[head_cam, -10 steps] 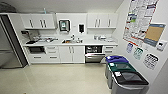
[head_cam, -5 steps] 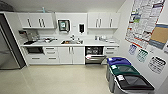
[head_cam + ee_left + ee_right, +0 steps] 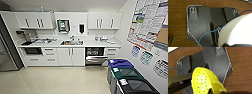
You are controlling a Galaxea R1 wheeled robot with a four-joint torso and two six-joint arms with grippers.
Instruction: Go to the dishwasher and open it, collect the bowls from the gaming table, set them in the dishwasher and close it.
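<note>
Straight ahead across the pale floor (image 3: pixel 57 80), the dishwasher (image 3: pixel 95 56) sits under the right part of the counter (image 3: pixel 70 45), just right of the white double cabinet doors (image 3: pixel 71 56) below the sink (image 3: pixel 71 42). Its steel door looks dropped open, the dark rack space showing above it, and its long edge runs along the cabinet line, so the loading approach looks square to the front. The right wrist view shows a yellow perforated bowl (image 3: pixel 205 80) close against the camera, seemingly carried; the left wrist view shows a large white bowl (image 3: pixel 238 31) the same way. Whether either gripper's fingers are spread or clamped cannot be told. Open floor lies to the left of the door. On the right, the blue-lidded bin (image 3: pixel 120 63) and the green-lidded bin (image 3: pixel 127 73) along the wall stand near the door's corner, narrowing that side.
</note>
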